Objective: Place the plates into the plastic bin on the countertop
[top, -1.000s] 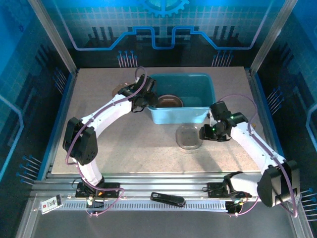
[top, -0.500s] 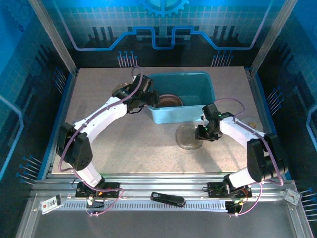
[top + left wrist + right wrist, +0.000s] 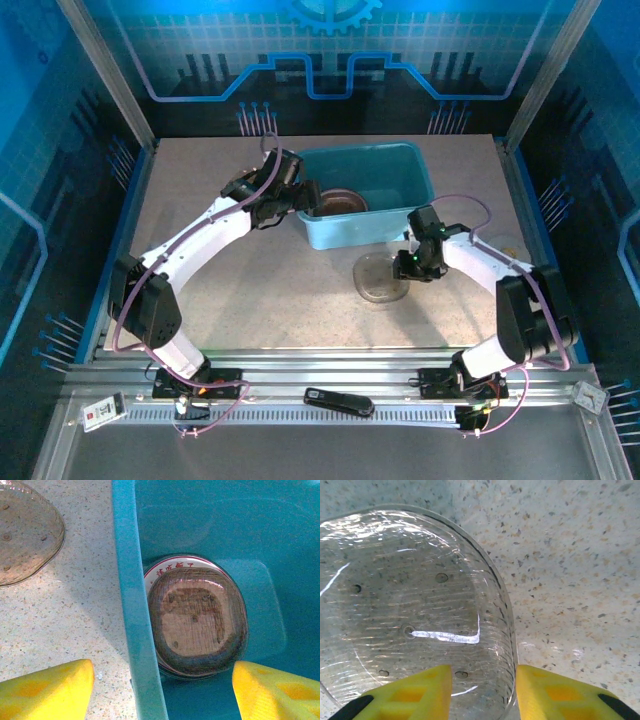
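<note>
Since smoky-brown plate (image 3: pixel 410 605) is lying flat, right gripper (image 3: pixel 482 690) is straddling its rim, jaws unclosed; left gripper (image 3: pixel 160 690) is hovering spread over plastic bin (image 3: pixel 131 605) wall.

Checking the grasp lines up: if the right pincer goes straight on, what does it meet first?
Probably the rim of the smoky plate, which lies between the right pincer's fingers; the countertop sits just under it. Depth is hard to judge.

White plate (image 3: pixel 165 570) mostly hidden under brown plate (image 3: pixel 197 620).
</note>
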